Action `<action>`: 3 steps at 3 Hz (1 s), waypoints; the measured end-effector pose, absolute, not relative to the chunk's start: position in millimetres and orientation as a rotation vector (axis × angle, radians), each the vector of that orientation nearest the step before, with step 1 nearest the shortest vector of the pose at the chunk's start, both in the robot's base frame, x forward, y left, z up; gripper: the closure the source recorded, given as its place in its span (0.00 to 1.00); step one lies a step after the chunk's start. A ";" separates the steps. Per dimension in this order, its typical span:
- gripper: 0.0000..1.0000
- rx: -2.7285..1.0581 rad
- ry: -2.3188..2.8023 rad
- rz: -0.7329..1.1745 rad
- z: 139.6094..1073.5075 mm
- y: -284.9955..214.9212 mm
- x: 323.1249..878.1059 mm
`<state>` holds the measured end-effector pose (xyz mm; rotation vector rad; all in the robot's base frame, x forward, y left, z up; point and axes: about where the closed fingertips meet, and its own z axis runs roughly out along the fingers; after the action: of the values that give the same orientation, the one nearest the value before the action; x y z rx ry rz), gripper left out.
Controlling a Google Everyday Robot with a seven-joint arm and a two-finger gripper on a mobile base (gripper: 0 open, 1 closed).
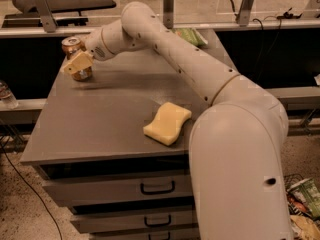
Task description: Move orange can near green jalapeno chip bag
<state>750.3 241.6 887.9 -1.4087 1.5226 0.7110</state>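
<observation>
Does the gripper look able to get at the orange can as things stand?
Probably yes. The gripper is at the orange can, overlapping its lower half in this view, near the far left corner of the table. Nothing stands between them; the sponge and green jalapeno chip bag lie well away.

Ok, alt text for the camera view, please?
The gripper is at the orange can on the table's far left corner. The green jalapeno chip bag lies at the far right edge; a yellow sponge sits near the front.
</observation>
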 end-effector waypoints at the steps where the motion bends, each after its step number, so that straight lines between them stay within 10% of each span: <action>1: 0.47 -1.367 1.545 0.742 883.9 241.1 754.4; 3: 0.94 -1.238 1.512 0.729 914.5 197.9 751.2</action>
<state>751.2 197.9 914.5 -1.2379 1.5117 0.7290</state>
